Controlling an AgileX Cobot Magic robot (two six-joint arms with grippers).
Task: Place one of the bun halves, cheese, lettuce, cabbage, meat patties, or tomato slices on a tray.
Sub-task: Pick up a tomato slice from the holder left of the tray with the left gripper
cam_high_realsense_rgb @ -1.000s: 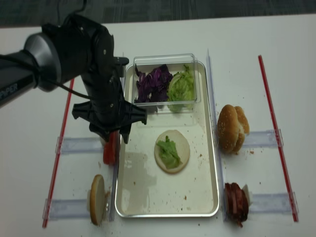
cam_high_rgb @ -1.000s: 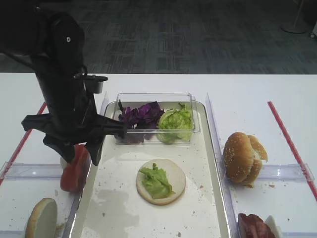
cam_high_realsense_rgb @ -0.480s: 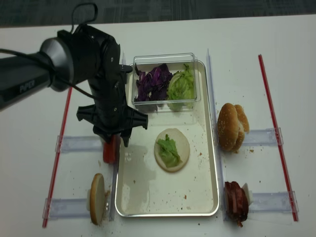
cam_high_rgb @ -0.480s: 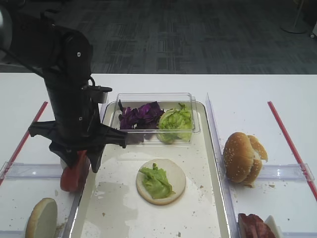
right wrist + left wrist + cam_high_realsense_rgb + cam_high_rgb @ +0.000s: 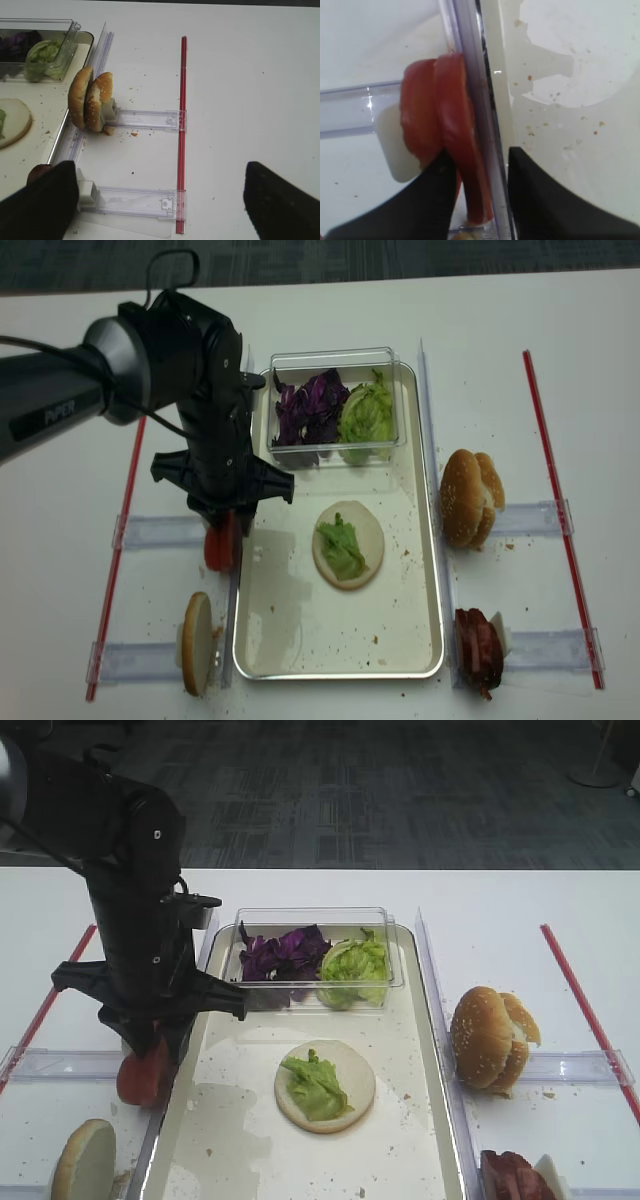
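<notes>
Straddling tomato slices (image 5: 440,135), left tool (image 5: 475,195) fingers either side of upright slices, partly closed, full pinch unclear; slices sit beside tray (image 5: 545,125) rim, clear rail between; exterior high: left tool fingers show at slices, slices (image 5: 143,1072) just outside tray (image 5: 420,1020); bun half (image 5: 325,1085) with lettuce (image 5: 315,1085) on tray; cabbage (image 5: 285,952) in tub (image 5: 315,915); right wrist: right tool (image 5: 160,200) fingers spread wide above surface (image 5: 250,75), bun halves (image 5: 91,105) upright.
</notes>
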